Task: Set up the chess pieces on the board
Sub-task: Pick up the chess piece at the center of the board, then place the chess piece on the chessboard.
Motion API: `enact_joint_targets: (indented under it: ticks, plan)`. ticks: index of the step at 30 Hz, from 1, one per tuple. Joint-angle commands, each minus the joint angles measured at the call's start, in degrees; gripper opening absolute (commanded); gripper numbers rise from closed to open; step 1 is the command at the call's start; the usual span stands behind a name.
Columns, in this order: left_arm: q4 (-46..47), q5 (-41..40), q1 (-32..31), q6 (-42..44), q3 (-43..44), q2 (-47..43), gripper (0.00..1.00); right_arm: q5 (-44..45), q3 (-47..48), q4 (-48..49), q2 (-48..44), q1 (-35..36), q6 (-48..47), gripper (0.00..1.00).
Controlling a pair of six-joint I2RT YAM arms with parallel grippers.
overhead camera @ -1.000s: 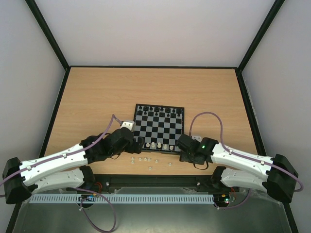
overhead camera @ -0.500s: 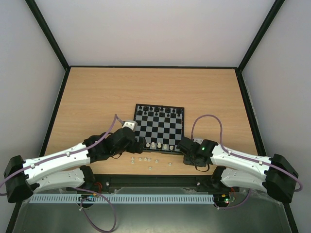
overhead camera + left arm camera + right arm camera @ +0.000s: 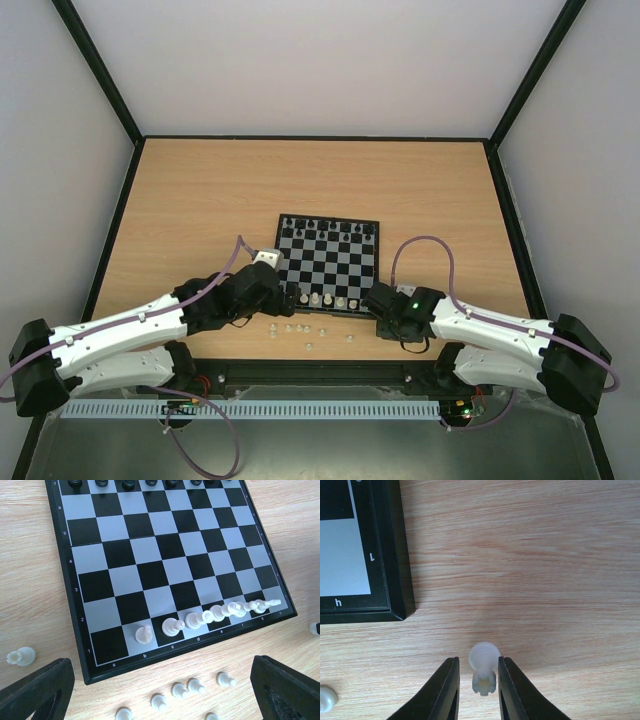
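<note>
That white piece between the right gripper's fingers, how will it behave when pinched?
The white piece looks tiny and rigid, probably light. Round and standing upright, it may roll or slip from the right gripper.

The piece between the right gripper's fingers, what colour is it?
The chess piece is white, slightly translucent; the right wrist view shows it best.

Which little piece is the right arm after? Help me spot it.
Find the chessboard on the table, then its near right corner, marked h. Off it, between the right arm's jaws, sits a cream piece with a notched tip; other loose pieces sit farther left.
</note>
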Motion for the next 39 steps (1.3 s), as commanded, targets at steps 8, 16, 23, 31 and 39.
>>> enact_joint_targets:
  ticks: [8, 16, 23, 31, 39]
  plan:
    - [0.7, -0.1, 0.4, 0.3, -0.8, 0.4, 1.00, 1.1, 0.9, -1.3, 1.4, 0.3, -0.3, 0.14]
    - [0.8, -0.2, 0.4, 0.2, -0.7, 0.4, 1.00, 1.5, 2.5, -2.3, 1.3, 0.3, -1.1, 0.07]
    - [0.6, -0.4, 0.5, -0.1, -0.7, 0.4, 0.99, 2.9, 7.4, -5.9, 0.1, 0.3, -2.4, 0.06]
    - [0.7, -0.8, 0.7, -0.7, -0.9, 0.3, 1.00, 4.0, 13.1, -4.6, 5.8, 0.3, -6.9, 0.06]
    - [0.7, -1.2, 0.9, -1.3, -1.0, 0.3, 0.99, 3.2, 16.1, -1.2, 11.8, -2.3, -12.2, 0.06]
